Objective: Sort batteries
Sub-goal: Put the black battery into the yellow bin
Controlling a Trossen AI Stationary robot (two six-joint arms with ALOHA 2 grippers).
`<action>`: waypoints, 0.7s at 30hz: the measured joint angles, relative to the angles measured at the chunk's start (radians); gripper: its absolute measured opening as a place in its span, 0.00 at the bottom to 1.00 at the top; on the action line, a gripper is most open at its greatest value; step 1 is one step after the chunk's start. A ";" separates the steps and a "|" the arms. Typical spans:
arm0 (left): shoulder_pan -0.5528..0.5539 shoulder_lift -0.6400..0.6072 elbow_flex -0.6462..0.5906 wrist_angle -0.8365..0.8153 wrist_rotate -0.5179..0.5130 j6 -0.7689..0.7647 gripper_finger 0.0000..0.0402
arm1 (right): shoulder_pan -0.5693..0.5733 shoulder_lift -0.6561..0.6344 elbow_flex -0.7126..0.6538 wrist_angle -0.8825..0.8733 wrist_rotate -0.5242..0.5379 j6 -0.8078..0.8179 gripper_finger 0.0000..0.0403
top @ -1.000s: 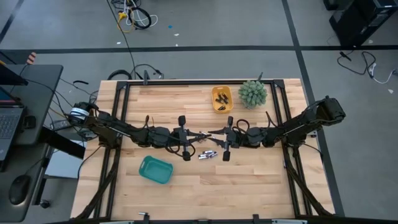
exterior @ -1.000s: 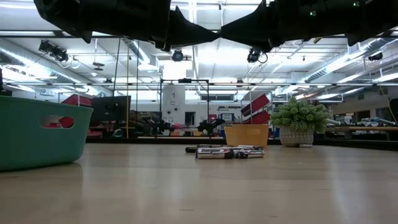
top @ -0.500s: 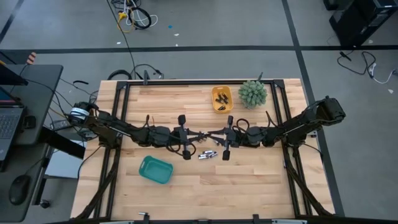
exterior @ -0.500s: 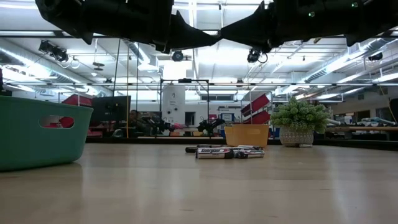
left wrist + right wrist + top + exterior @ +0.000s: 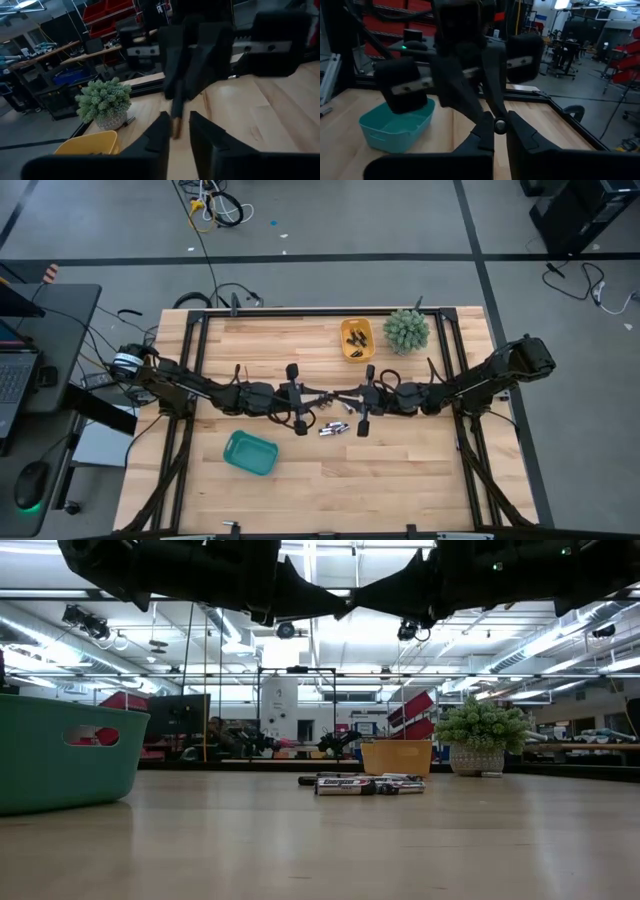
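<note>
Pinching one battery (image 5: 499,125) end-on with the right hand (image 5: 499,122), fingers pressed onto it, up in the air over the middle of the bench (image 5: 400,480). Meeting it nose to nose with the left hand (image 5: 177,120), fingers slightly spread to either side of that same battery, with a gap on each side. Reaching in from opposite sides of the bench, both arms stretched level and well above the wood.

Lying flat on the bench just below and a little nearer the front edge: a small cluster of loose batteries (image 5: 333,428), some dark, some silvery, touching or nearly so. From the low view, labels facing the camera, one behind another.

Sitting toward the back, just beside a small potted plant (image 5: 406,330): a yellow tray (image 5: 357,340) with several dark batteries (image 5: 355,336) inside. Standing toward the front left, well apart from the cluster: a teal tray (image 5: 250,452), empty.
</note>
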 joint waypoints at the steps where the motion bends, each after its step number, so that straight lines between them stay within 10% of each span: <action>1: 0.000 0.000 0.000 0.000 0.000 -0.003 0.21 | 0.000 0.000 0.000 -0.002 0.003 0.000 0.04; 11: 0.000 0.000 0.000 -0.118 -0.191 -0.057 0.38 | -0.026 -0.059 0.000 -0.061 0.214 0.064 0.04; 21: 0.000 0.000 0.000 -0.170 -0.230 -0.072 0.38 | -0.264 -0.173 0.096 -0.669 0.132 0.402 0.04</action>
